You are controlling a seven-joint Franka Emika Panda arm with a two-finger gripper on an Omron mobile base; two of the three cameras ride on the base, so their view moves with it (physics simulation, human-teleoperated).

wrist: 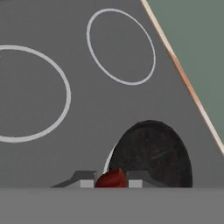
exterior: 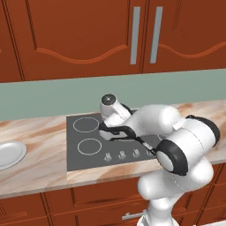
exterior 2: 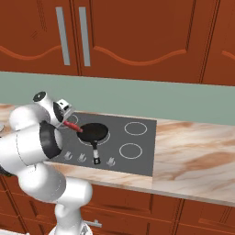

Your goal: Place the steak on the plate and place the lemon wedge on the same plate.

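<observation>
Above the dark grey five-ring cooktop, the two-finger gripper is closed on the flat red slab of raw steak, which sticks out from between the fingers as a thin red strip pointing toward the small black frying pan. From the hand camera, the steak shows as a red lump pinched between the two finger tips, with the pan just beyond and below it.

What the coming move turns on, as I judge it, is the gap between steak and plate. The shallow round white plate sits on the marbled tan countertop, well apart from the gripper and off to the robot's left, past the edge of the cooktop. So the carry would have to run leftward along the counter, across the two left rings. The steak's long axis lies roughly level, tilted slightly down toward the pan.

The white arm is folded, elbow bulging toward the base cameras, with the forearm reaching forward over the knob row and the hand angled downward above the back of the stove. I cannot make out the lemon wedge from these angles.
</observation>
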